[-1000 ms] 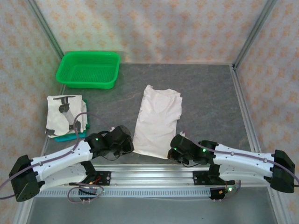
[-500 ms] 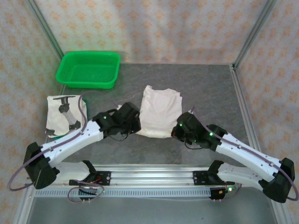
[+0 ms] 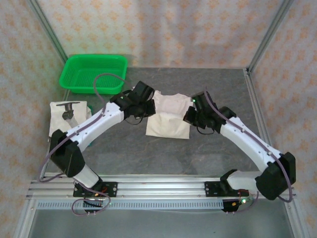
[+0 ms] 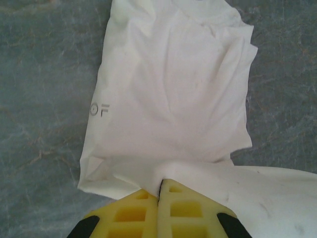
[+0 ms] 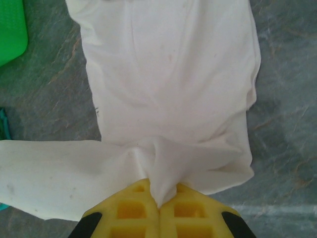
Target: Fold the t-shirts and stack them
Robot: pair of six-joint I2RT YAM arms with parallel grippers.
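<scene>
Because the left gripper (image 4: 159,186) and the right gripper (image 5: 159,198) are each clenched on a pinch of the near hem of the t-shirt (image 3: 168,126), advance both toward the far collar edge at equal height and pace, keeping the hem taut between them. Release only once the hem corners sit squarely over the shoulders. The t-shirt lies mid-table between the arms: off-white, soft, creased and narrowed lengthwise, with a faint printed mark (image 4: 100,109) near its left edge. A folded t-shirt (image 3: 62,126) with dark print rests at the left, nearer than the green basket (image 3: 94,74).
</scene>
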